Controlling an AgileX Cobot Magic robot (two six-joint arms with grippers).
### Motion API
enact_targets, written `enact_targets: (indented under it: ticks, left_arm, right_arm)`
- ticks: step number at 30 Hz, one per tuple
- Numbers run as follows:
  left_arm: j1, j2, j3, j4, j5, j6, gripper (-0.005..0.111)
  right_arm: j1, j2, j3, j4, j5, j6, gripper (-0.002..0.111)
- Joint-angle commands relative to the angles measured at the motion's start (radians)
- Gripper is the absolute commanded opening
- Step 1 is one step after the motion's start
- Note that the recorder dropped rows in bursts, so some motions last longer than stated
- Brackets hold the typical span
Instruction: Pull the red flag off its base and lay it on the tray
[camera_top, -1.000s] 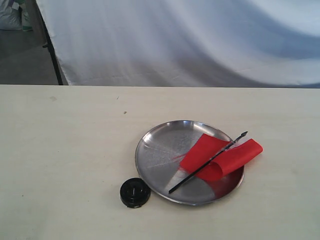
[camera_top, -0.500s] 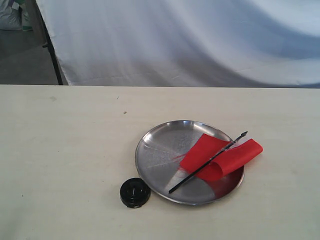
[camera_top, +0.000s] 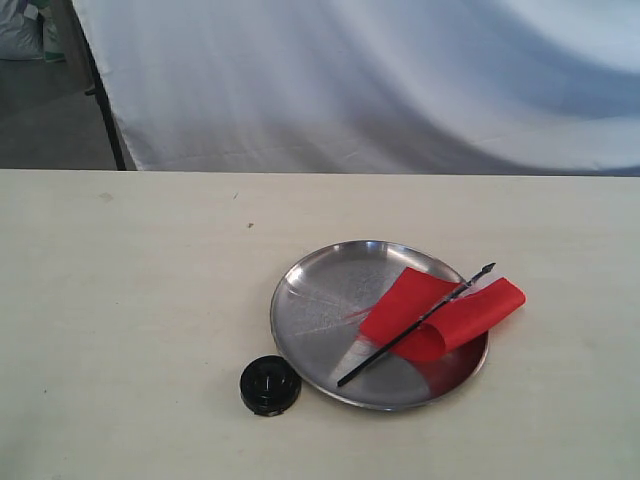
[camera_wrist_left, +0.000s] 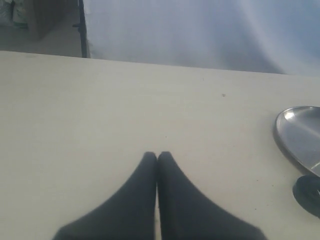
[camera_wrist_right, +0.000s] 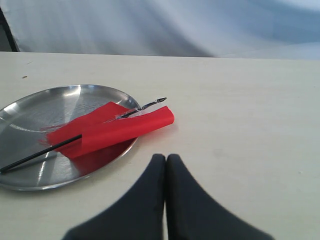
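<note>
- On the desk (camera_top: 130, 320), right of centre in the exterior view, the tray (camera_top: 305, 300) carries the red flag (camera_top: 445, 315). Its black stick (camera_top: 400, 338) lies slantwise across the metal. The pointed tip and a fold of red cloth reach out past the rim on the right side.
- The base (camera_top: 270, 385) sits alone on the desk just beside the tray's near-left rim, apart from the flag. I see nothing standing in it.
- My left gripper (camera_wrist_left: 157, 156) is clenched, fingers pressed together with nothing between them, above bare desk. The tray's rim and the base show only at the edge of that wrist view.
- My right gripper (camera_wrist_right: 165, 158) is likewise closed on nothing. It hangs above the desk near the tray, with the flag lying just ahead of it.
- I judge both the pull and the lay-down done: the flag is off its base and resting on the tray. The step in hand is the close of the task, with both arms clear of the things.
- The next move calls for little, in my view: hold both arms off so nothing gets knocked.
- If the overhang matters, I would open the right gripper and nudge the cloth inward, coming in low and slowly. The stick looks light and could roll, and the tray may slide on the smooth desk.
</note>
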Motion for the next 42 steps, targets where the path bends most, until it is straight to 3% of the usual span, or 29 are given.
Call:
enact_targets:
  ticks: [1, 42]
  left_arm:
    - [0.001, -0.003, 0.003, -0.003, -0.003, -0.002, 0.000]
    - [0.001, -0.003, 0.003, 0.018, -0.003, -0.002, 0.000]
  right_arm:
    - [-0.006, -0.007, 0.003, 0.000, -0.006, -0.009, 0.000]
    - [-0.006, -0.007, 0.003, 0.000, -0.005, -0.009, 0.000]
